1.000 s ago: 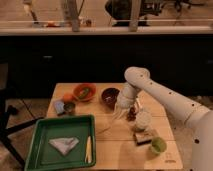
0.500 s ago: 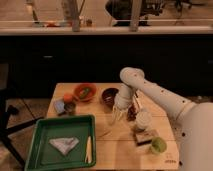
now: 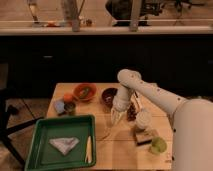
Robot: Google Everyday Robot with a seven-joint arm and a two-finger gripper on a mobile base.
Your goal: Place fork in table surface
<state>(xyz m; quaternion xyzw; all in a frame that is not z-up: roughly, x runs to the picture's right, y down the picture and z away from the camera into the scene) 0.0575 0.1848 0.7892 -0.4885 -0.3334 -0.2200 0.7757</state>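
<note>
Table surface (image 3: 117, 150): pincer (image 3: 116, 119) beside green tray (image 3: 50, 130) holding cloth (image 3: 64, 145).

The pale end effector (image 3: 116, 119) hangs over the light plank-lined wooden tabletop (image 3: 117, 151), near a green rectangular tray (image 3: 47, 131) and an orange round bowl (image 3: 75, 93).

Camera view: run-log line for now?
gripper low over light wooden tabletop; right of green rectangular tray; before dark bowl; thin pale fork grasp unclear

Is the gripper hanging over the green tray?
No, the gripper hangs over the table surface, beside the green tray, near the dark bowl.
</note>
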